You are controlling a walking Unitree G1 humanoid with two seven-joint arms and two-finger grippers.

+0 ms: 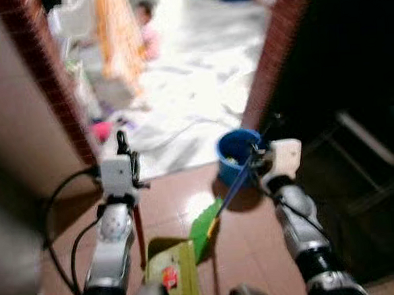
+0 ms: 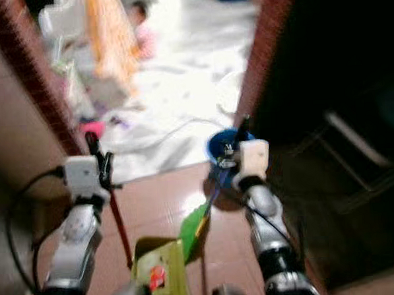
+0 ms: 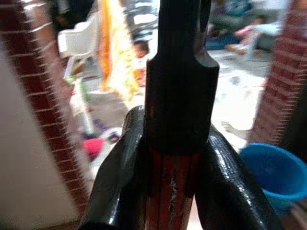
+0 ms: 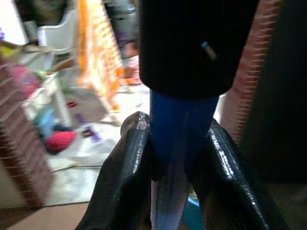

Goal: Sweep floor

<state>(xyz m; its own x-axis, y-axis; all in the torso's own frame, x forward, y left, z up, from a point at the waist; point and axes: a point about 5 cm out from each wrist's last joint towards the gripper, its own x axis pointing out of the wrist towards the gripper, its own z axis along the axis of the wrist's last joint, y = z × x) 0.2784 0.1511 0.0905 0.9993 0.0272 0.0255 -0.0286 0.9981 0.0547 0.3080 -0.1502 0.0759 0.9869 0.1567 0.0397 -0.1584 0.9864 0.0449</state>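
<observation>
Left gripper [image 3: 172, 182] clamped red handle [image 1: 139, 233]; right gripper [image 4: 172, 177] clamped blue broom handle [image 1: 235, 185]. Green dustpan [image 1: 204, 230] lay at 6 o'clock of blue bucket [image 1: 237, 149]. Recommended: short strokes toward dustpan, handles steady.

Home doorway: brick pillars [image 1: 44, 76], tiled floor [image 1: 173, 201], scattered toys [image 1: 100, 129].
</observation>
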